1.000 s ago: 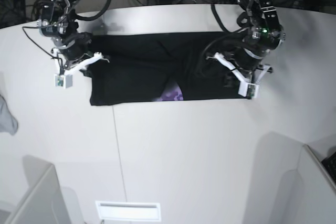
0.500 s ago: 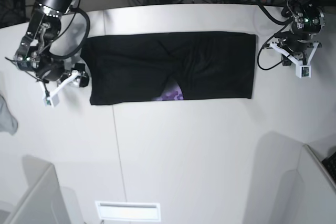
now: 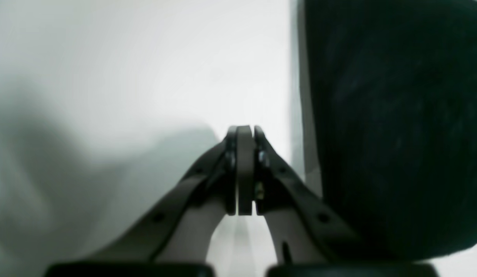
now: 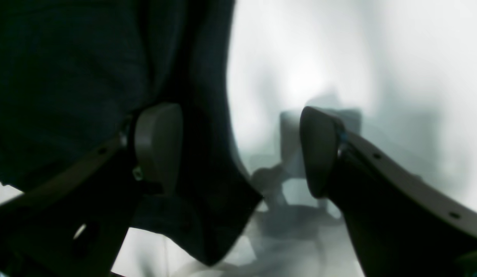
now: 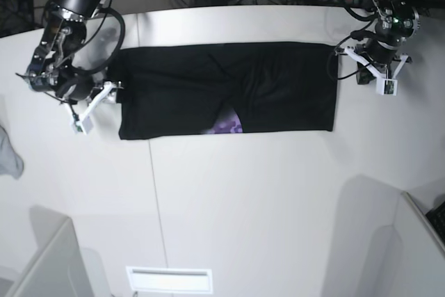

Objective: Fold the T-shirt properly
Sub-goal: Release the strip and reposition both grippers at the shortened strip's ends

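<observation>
T-shirt [image 5: 226,88]: folded into a long black band, flat on my table [image 5: 243,193]
Left gripper [image 3: 244,169]: pinched closed, empty, just beside the cloth's end
Right gripper [image 4: 238,150]: jaws apart, straddling the opposite edge
Risk: I may pinch one layer only, so the fold skews

Black T-shirt [image 5: 222,88] — flat, folded band

The T-shirt [image 5: 226,88] is looking like matt black woven cloth; the table [image 5: 243,199] is showing a smooth, pale surface with a soft sheen.
</observation>
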`<state>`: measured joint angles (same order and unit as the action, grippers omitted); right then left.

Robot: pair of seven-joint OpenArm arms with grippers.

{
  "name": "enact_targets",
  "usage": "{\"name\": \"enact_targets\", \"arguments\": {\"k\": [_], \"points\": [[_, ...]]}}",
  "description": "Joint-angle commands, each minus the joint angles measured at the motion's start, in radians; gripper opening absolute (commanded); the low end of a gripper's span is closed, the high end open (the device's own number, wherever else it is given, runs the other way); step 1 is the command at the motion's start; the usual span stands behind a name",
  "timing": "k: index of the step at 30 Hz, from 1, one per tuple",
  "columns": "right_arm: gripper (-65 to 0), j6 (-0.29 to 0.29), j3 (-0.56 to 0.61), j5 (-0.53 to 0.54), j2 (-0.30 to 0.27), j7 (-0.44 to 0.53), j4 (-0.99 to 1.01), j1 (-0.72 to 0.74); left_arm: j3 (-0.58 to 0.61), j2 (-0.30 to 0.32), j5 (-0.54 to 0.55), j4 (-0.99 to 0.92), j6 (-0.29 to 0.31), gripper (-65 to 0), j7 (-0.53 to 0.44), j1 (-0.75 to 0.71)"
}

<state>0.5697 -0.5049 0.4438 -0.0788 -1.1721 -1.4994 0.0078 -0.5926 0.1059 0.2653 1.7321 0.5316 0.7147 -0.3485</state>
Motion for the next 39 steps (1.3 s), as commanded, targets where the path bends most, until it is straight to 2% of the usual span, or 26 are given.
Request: {"name": "enact_targets", "arguments": {"k": [1,5,10,15,19,22,24,27,29,36,39], "points": [[-20.4,0.009,-0.007,0.008,-0.017,0.007,-0.022,0.022,-0.003,0.012,0.012,0.013,0.006,-65.0,-0.023,0.006],[-20.4,0.009,-0.128,0.057,-0.016,-0.035,-0.023,0.056,-0.01,0.012,0.01,0.01,0.006,-65.0,-0.025,0.004],[-20.4,0.009,-0.245,0.207,-0.017,-0.207,-0.022,0.088,-0.01,0.013,0.01,0.01,0.006,-65.0,-0.025,0.004],[-20.4,0.005,-0.242,0.304,-0.005,-0.224,-0.014,0.082,-0.005,0.012,0.01,0.01,0.006,-65.0,-0.025,0.004],[-20.4,0.005,-0.239,0.295,0.023,-0.224,-0.008,0.08,-0.008,0.012,0.01,0.01,0.006,-65.0,-0.025,0.004],[-20.4,0.003,-0.183,0.295,0.018,-0.219,0.033,0.082,-0.008,0.012,0.01,0.01,0.006,-65.0,-0.025,0.004],[-20.4,-0.001,-0.148,0.293,0.018,-0.177,0.064,0.071,-0.008,0.012,0.01,0.01,0.006,-65.0,-0.025,0.004],[-20.4,-0.066,-0.12,0.295,0.018,-0.127,0.104,0.059,-0.008,0.012,0.01,0.01,0.006,-65.0,-0.025,0.004],[-20.4,-0.076,-0.11,0.296,0.018,-0.113,0.136,0.057,-0.008,0.012,0.01,0.01,0.006,-65.0,-0.025,0.004],[-20.4,-0.076,-0.097,0.3,0.026,-0.154,0.139,0.045,-0.007,0.012,0.01,0.01,0.006,-65.0,-0.025,0.006],[-20.4,-0.081,-0.022,0.301,0.021,-0.15,0.139,0.027,-0.002,0.012,0.01,0.01,0.005,-65.0,-0.025,0.009]]}}
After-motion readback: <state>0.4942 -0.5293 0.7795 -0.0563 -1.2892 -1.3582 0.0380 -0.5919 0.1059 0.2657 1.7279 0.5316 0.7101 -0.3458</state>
